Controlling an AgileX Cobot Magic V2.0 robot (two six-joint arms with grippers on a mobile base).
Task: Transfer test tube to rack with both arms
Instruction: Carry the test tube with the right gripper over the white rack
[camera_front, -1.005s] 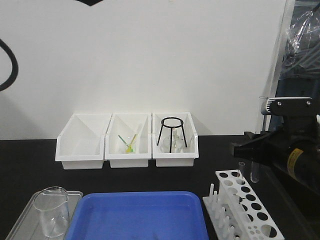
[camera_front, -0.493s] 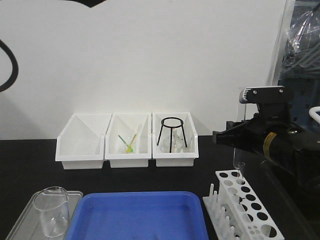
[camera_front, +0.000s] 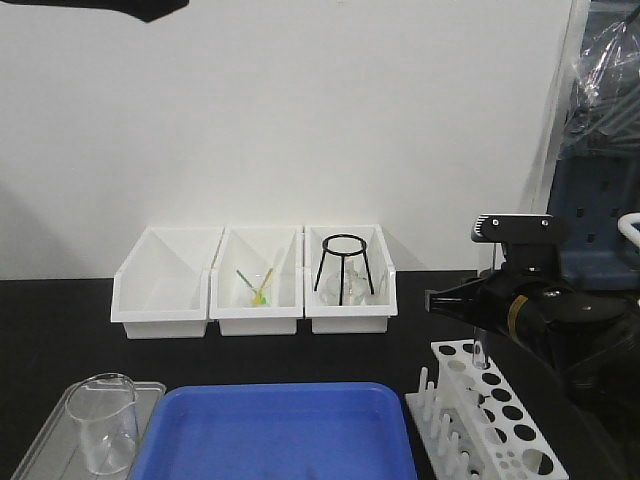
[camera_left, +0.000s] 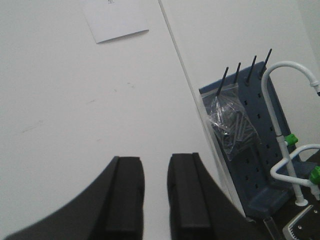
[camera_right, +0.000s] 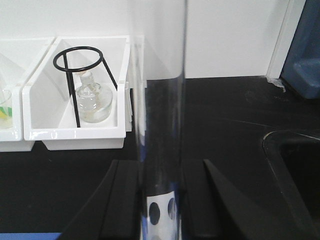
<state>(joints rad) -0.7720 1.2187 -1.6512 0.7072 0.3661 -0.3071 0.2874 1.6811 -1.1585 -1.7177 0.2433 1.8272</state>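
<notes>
In the right wrist view the clear test tube (camera_right: 160, 100) stands upright between the black fingers (camera_right: 122, 200), with my right gripper (camera_right: 160, 172) shut on it. Seen from the front, that gripper (camera_front: 442, 299) points left over the back end of the white rack (camera_front: 492, 412), and the tube's lower end (camera_front: 480, 346) hangs at the rack's rear holes. I cannot tell whether the tube is inside a hole. Rack holes show through the glass (camera_right: 161, 212). My left gripper (camera_left: 155, 167) is raised and faces the white wall, open, with nothing between its fingers.
Three white bins (camera_front: 165, 285) line the back; the right one holds a black ring stand (camera_front: 345, 262) and a flask. A blue tray (camera_front: 280, 430) lies in front, with a clear beaker (camera_front: 105, 420) to its left. A sink edge (camera_right: 295, 160) lies to the right.
My right arm moved left and came down with the tube, bringing it over the rack's rear holes. The dark cable at the left edge has left the view.
</notes>
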